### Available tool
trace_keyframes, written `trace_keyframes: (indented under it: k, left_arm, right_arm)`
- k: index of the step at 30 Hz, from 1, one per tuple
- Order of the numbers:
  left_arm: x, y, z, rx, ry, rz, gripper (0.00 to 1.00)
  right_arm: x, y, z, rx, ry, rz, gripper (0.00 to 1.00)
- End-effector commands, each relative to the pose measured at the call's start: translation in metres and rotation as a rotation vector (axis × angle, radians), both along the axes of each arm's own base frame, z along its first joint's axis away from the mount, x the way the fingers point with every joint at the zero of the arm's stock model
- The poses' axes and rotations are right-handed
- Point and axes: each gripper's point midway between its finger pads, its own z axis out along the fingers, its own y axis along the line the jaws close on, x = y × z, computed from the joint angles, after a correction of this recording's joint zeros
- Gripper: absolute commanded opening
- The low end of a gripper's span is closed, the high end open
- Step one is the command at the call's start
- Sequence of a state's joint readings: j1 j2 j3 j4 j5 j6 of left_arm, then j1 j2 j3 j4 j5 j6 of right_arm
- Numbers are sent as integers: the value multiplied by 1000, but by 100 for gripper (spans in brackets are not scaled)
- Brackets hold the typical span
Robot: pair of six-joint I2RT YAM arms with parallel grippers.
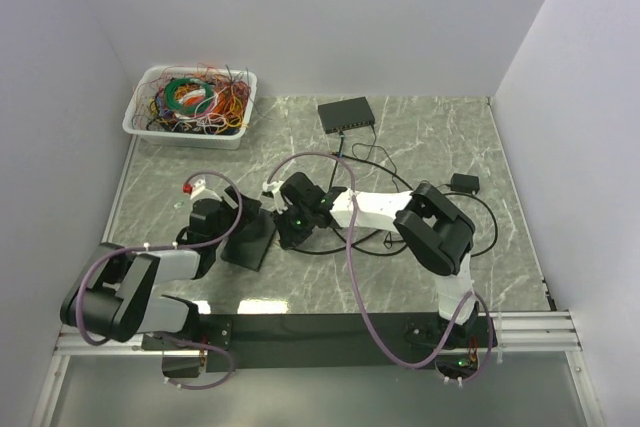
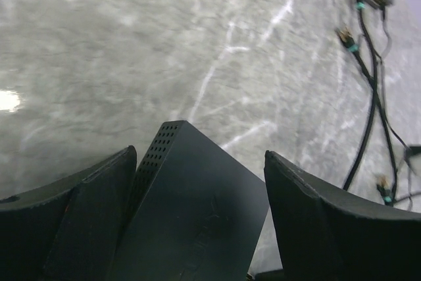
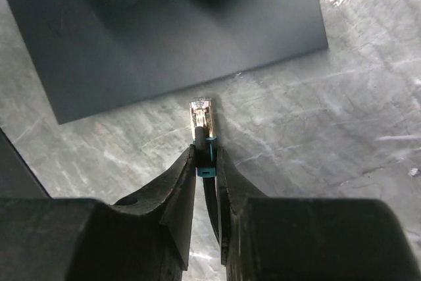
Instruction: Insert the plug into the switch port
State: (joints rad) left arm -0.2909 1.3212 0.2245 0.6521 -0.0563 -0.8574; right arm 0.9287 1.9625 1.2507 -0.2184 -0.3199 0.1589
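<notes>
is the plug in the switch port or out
Out. The plug in the right hand shows its whole clear tip, just short of the switch edge.

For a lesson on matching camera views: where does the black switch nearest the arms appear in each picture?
Top external: switch, left of centre.
Left wrist: switch, bottom centre, between the open jaws.
Right wrist: switch, across the top, beyond the held plug.
Shared landmark: marble table.

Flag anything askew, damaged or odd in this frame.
Nothing spilled or damaged. The switch between the left end effector's open fingers lies skewed to the table edge. The plug, pinched by the right end effector, points at its side, where no port shows.
</notes>
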Motion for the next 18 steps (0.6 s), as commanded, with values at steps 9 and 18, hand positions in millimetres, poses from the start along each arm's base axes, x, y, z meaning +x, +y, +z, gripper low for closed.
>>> trace_keyframes:
  k: [9, 18]
  left_arm:
    - [0, -37, 17, -90, -121, -199, 82]
    - [0, -26, 5, -64, -72, -140, 80]
  right_arm:
    - [12, -2, 14, 9, -26, -34, 0]
    - [7, -2, 31, 35, -22, -43, 0]
